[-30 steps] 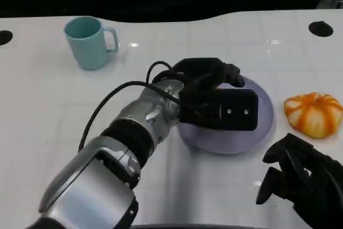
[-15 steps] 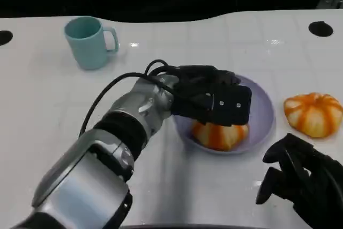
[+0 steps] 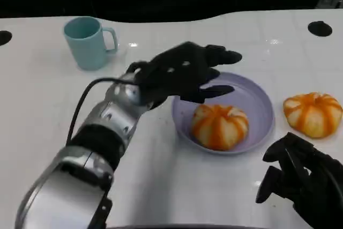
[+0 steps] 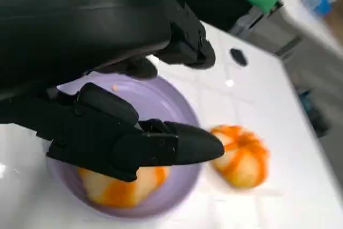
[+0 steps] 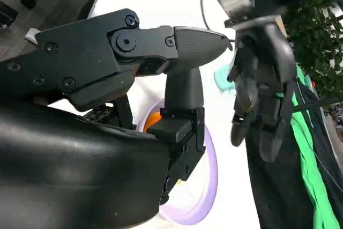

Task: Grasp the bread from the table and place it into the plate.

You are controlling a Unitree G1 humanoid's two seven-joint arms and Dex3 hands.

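White table [image 3: 48,105]: one bread [image 3: 220,126] is seen in the purple plate [image 3: 261,105], whose far-left rim is hidden by the empty, spread left hand [image 3: 185,72]. A second bread [image 3: 313,113] (cut off at the frame edge) lies beside the right hand [image 3: 300,181], which is nearly closed and empty.

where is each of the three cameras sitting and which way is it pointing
Head view: high on the robot, looking down at the table; left hand over the plate, right hand low.
Left wrist view: behind the left hand's fingers, facing plate and bread.
Right wrist view: behind the right hand, facing the left hand.
All share the plate.
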